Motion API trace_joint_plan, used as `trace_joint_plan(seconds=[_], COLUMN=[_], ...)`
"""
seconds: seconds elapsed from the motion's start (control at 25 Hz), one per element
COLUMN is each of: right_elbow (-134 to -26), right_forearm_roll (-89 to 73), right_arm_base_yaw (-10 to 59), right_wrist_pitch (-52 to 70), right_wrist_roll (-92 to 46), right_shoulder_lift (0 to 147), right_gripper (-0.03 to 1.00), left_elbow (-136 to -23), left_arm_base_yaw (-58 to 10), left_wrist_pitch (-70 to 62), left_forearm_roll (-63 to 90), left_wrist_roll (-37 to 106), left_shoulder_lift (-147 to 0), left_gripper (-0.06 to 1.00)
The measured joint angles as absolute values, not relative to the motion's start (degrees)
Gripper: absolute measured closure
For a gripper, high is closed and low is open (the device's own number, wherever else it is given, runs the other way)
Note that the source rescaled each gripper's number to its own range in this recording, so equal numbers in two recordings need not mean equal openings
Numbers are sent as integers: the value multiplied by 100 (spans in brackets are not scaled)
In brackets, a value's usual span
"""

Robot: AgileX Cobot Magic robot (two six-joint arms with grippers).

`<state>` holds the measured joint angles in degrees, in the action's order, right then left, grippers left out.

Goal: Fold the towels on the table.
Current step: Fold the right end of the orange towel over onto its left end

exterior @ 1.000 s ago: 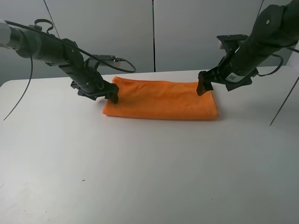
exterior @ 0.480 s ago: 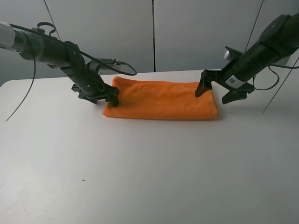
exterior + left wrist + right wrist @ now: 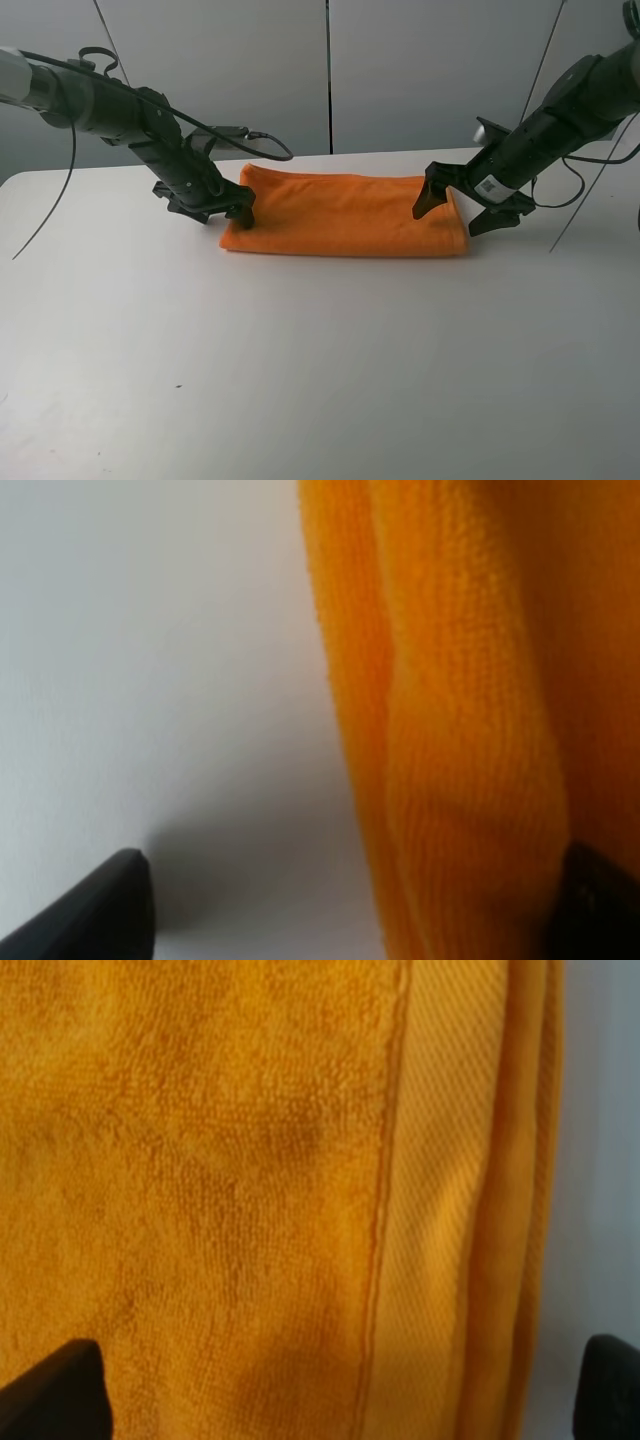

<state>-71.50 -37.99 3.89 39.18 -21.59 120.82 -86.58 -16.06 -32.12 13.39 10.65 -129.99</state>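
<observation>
The orange towel (image 3: 345, 215) lies folded into a long strip at the back middle of the white table (image 3: 300, 350). My left gripper (image 3: 212, 208) is open and low at the strip's left end. In the left wrist view one fingertip (image 3: 100, 910) is over bare table and the other (image 3: 600, 900) is at the towel (image 3: 460, 680). My right gripper (image 3: 462, 208) is open at the right end. Its fingertips (image 3: 50, 1390) stand on either side of the towel's (image 3: 200, 1160) layered edge and woven band (image 3: 430, 1160). Neither gripper holds anything.
A black cable (image 3: 255, 138) loops off the left arm above the towel's back left corner. A thin cable (image 3: 585, 185) slants down behind the right arm. The table's back edge (image 3: 330, 155) runs just behind the towel, with grey wall panels beyond.
The right arm has lowered and turned, so its open jaws now straddle the towel's right end. The left gripper shifted only slightly. The towel has not moved.
</observation>
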Motion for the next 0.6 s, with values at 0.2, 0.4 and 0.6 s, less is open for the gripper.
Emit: trace_joint_plan(seconds=[0.2,0.4,0.6], right_elbow=[-7159,-7174,-7179], right_forearm_roll=[-3630,-3703,-4216], right_arm_base_yaw=[389,389,153], right_wrist_pitch=[3886,3881,3859], right_wrist_roll=[-2011,-2270,-2748], right_shoulder_lift=[12082,12171,12232], right_gripper=[-3,-3,-3], left_elbow=[-8671,-8684,-8684], left_arm_base_yaw=[-1606,-1606,-1606], left_wrist_pitch=[-3226,-3276,-3340], left_forearm_roll=[1339,1350,1350], left_wrist_roll=[1065,1065,1065], left_shoulder_lift=[-12999,-12999,-12999], left_gripper=[-6,-6,-6])
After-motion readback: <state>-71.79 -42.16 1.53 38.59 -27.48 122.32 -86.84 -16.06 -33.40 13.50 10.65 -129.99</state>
